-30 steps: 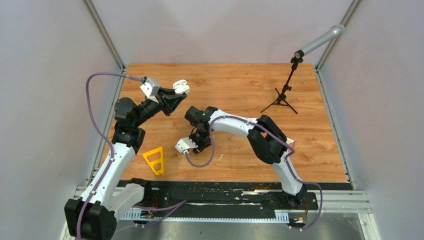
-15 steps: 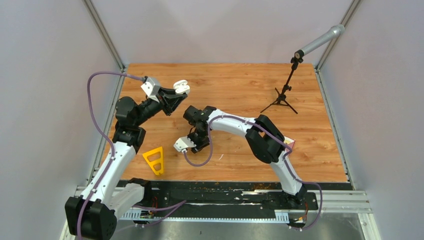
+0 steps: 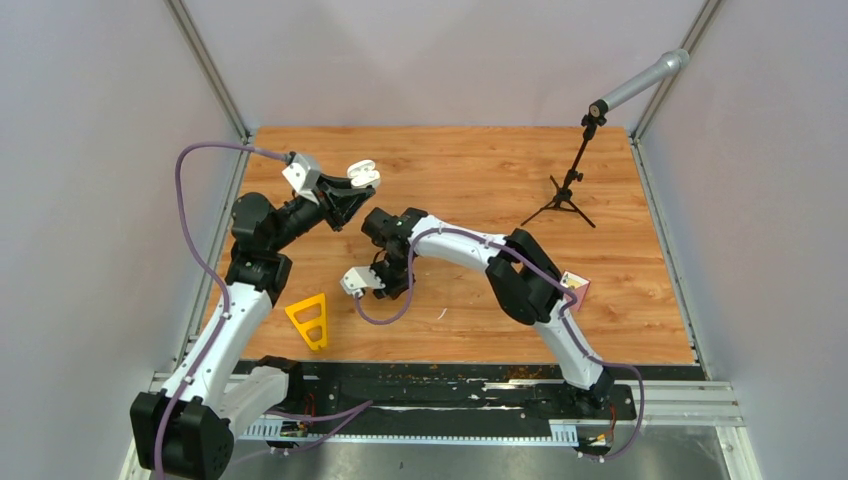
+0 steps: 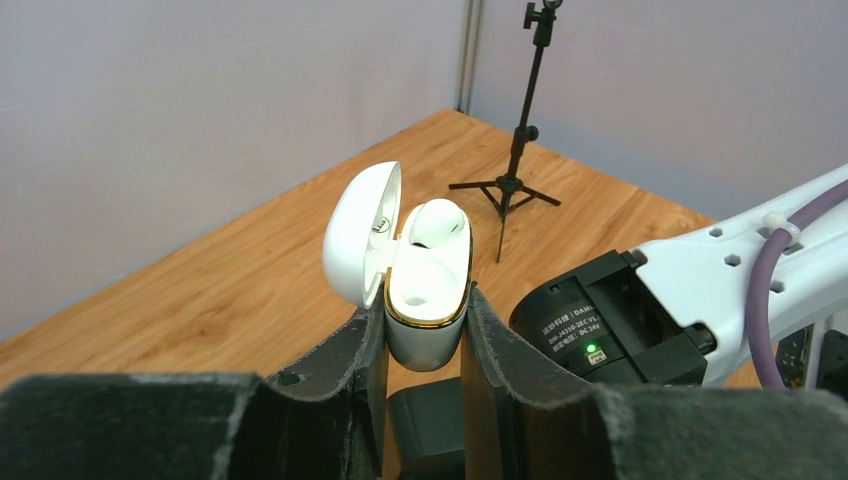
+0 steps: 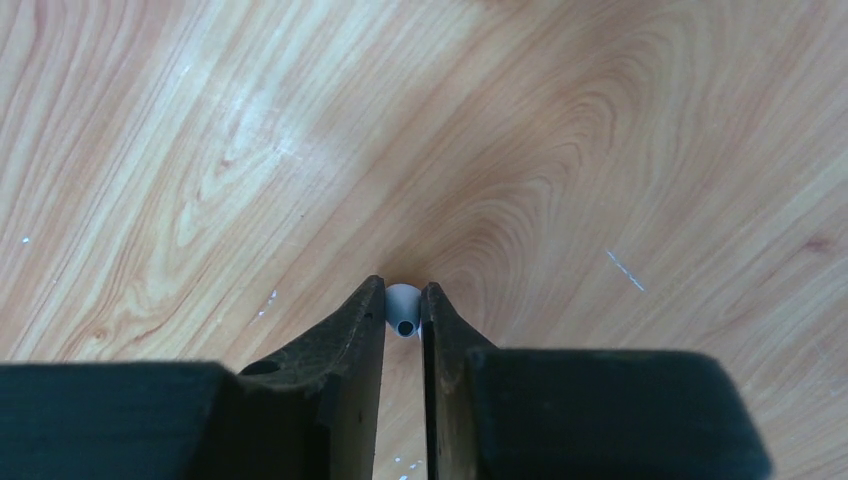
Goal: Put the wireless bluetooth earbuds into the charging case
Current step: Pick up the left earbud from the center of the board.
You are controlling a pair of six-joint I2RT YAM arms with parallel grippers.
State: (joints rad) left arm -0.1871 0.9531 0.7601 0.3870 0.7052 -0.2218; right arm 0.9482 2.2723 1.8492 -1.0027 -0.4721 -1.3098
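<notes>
Snugly, left pincer (image 4: 423,312) holds glossy case (image 4: 428,280); right pincer (image 5: 403,286), rounded earbud (image 5: 403,310).

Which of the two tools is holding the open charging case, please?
The left tool: it clamps the white charging case, whose lid is flipped open. The right tool instead pinches only a small white earbud.
</notes>
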